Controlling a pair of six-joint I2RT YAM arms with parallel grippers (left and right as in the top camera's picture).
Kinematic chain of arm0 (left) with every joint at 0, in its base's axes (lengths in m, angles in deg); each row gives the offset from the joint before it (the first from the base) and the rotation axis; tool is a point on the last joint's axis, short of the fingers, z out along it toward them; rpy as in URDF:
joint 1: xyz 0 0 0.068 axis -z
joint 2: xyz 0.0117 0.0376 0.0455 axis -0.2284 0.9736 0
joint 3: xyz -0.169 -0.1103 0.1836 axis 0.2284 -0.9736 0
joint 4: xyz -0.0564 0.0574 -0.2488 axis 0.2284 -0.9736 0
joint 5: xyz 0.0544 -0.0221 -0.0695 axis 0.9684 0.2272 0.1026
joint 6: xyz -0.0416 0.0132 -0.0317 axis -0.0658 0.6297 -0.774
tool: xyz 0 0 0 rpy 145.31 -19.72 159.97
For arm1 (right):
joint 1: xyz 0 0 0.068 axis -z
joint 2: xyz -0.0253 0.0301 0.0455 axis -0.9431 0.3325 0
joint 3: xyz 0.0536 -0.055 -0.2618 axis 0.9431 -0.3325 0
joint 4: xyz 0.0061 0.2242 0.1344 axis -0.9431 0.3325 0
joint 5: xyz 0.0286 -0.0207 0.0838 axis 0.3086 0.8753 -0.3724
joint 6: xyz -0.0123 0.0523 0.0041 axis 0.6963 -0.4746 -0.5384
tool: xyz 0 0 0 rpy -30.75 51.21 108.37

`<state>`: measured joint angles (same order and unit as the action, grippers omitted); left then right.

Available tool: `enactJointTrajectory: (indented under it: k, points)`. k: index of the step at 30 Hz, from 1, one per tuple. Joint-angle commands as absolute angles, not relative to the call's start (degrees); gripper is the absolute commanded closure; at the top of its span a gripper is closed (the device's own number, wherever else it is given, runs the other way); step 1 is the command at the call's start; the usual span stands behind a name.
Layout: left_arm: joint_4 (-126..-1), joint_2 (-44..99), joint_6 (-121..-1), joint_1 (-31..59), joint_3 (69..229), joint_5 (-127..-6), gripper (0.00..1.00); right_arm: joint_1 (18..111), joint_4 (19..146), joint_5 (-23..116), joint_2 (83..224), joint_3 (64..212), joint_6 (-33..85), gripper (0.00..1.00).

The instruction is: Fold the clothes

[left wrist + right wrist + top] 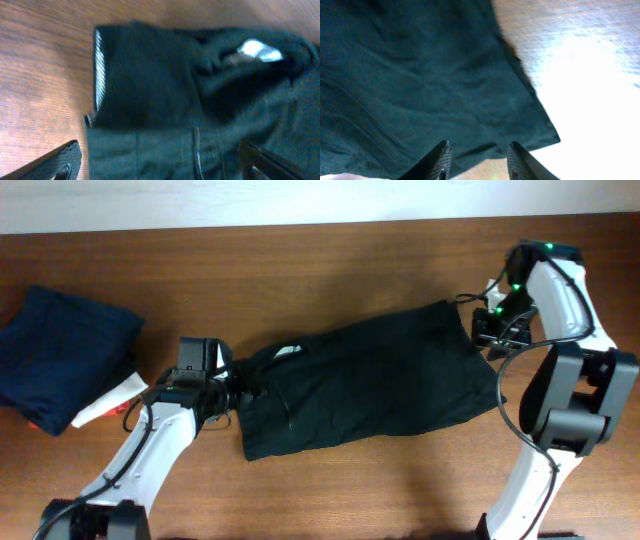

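Note:
A dark green garment [370, 385] lies spread across the middle of the table, with its waistband and a white label [257, 49] at the left end. My left gripper [240, 390] is at that left end. It is open, and in the left wrist view its fingers [165, 167] straddle the waistband fabric [150, 90]. My right gripper [487, 330] is at the garment's far right corner. It is open, and in the right wrist view the hem edge [520, 125] lies just ahead of its fingertips [479, 159].
A folded navy garment [65, 350] lies at the left edge of the table, with a white and red item [105, 405] sticking out beside it. Bare wood [350, 250] shows behind and in front of the dark garment.

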<state>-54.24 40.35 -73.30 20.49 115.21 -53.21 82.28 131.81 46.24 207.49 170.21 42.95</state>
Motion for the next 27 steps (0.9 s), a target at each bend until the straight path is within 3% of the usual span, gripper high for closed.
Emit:
enactJointTrajectory:
  k: [1, 10, 12, 14, 15, 17, 18, 23, 27]
  points:
    - [-58.57, 39.63, -69.65, 20.32, 114.58, -55.22, 0.01, 83.42, 132.09, 44.45, 206.61, 170.13, 42.45, 0.59]
    - [-49.60, 42.32, -68.17, 20.32, 106.91, -60.51, 0.03, 83.31, 131.96, 43.77, 206.61, 170.13, 42.45, 0.58]
    - [-46.13, 46.21, -67.53, 20.45, 106.80, -63.38, 0.11, 83.31, 132.01, 43.75, 206.61, 170.13, 42.45, 0.58]
    - [-42.59, 49.55, -67.55, 20.93, 106.82, -68.12, 0.27, 83.31, 132.03, 43.58, 206.61, 170.13, 42.45, 0.58]
    - [-40.84, 51.01, -67.55, 21.35, 106.82, -70.44, 0.39, 83.31, 132.03, 43.56, 206.61, 170.13, 42.43, 0.58]
    - [-40.18, 51.89, -67.55, 21.46, 106.82, -70.31, 0.87, 83.31, 132.03, 43.58, 206.61, 170.13, 42.45, 0.58]
    - [-40.18, 51.71, -67.53, 21.28, 106.84, -68.62, 0.96, 83.31, 132.01, 43.56, 206.61, 170.13, 42.45, 0.58]
    - [-43.42, 51.54, -63.75, 18.59, 111.50, -64.36, 0.99, 83.31, 132.05, 40.39, 206.61, 170.13, 43.17, 0.59]
    - [-60.36, 50.95, -59.07, 17.63, 123.91, -58.48, 0.99, 80.84, 133.25, 24.58, 206.61, 170.13, 55.98, 0.76]
